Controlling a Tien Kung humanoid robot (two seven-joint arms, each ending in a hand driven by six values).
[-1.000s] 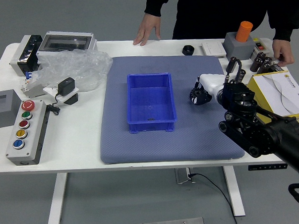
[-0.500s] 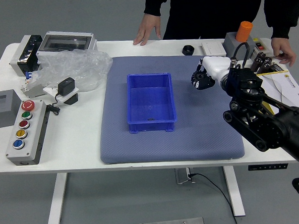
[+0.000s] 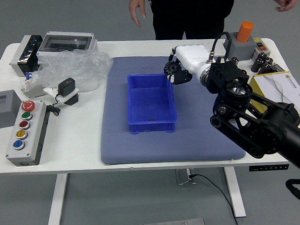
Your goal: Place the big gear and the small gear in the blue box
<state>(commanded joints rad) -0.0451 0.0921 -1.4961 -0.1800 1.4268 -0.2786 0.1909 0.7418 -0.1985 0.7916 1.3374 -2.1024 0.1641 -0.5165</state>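
The blue box stands upright on the grey-blue mat, with a small dark mark on its floor near the front. My right hand, black with a white back, reaches in above the box's back right corner. Its fingers are shut on a dark round gear; whether this is the big or the small one I cannot tell. No other gear shows; the hand covers the mat's back edge. My left hand is out of view.
On the left are a button box, a plastic bag and a grey block. A yellow box and an orange-topped block stand right. A person stands behind the table, both hands off it.
My right hand has moved left and back with the dark piece, rising over the box's corner. It now covers the spot where a black disc lay. The person has drawn both hands back off the table.
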